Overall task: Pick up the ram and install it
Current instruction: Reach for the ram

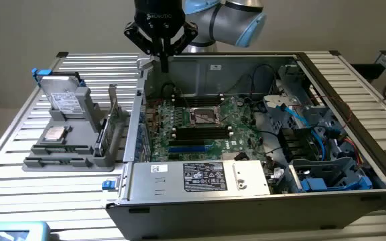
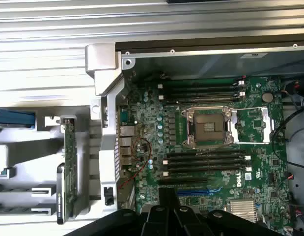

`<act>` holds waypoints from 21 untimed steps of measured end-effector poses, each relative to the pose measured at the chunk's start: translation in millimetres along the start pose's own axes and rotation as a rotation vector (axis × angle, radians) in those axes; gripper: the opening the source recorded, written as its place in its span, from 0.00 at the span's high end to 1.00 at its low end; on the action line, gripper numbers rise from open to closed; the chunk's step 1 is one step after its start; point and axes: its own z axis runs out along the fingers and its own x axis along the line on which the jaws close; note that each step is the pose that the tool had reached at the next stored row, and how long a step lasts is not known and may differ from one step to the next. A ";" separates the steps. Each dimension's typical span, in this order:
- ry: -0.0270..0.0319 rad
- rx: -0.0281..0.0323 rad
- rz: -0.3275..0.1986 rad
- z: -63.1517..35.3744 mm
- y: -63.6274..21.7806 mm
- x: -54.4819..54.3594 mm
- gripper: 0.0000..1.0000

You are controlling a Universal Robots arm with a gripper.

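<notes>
Pincer point(image 1: 164, 68) position: above the far corner of the open computer case point(image 1: 247, 216), on the exterior view's left. Its fingers are pressed together into 1 narrow tip, and nothing shows between them. The ram point(image 1: 102, 136) appears to stand on edge in the grey holder point(image 1: 59, 163) on the table point(image 1: 8, 175), on the exterior view's left of the case. It sits just beside the taller green card point(image 1: 119, 120) and well apart from the pincer.

Hazards, as judged from here:
1. Wrong pick. Ram and card stand close together, so a grasp slightly off line could catch the card.
2. Tilt. A thin board gripped by its edge could rotate between the fingers and meet a slot crooked.
3. Collision. The black memory slots point(image 2: 206, 160) lie right beside the open processor socket point(image 2: 209, 127), and a stray descent could strike it.

Materials: the table is ribbed, pale metal slats. The holder is matte grey with blocky channels. The case is thin sheet steel with sharp folded edges. The motherboard is glossy green and densely studded.
</notes>
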 end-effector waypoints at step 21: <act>0.0075 -0.0026 0.000 -0.5 -13.3 7.4 0.89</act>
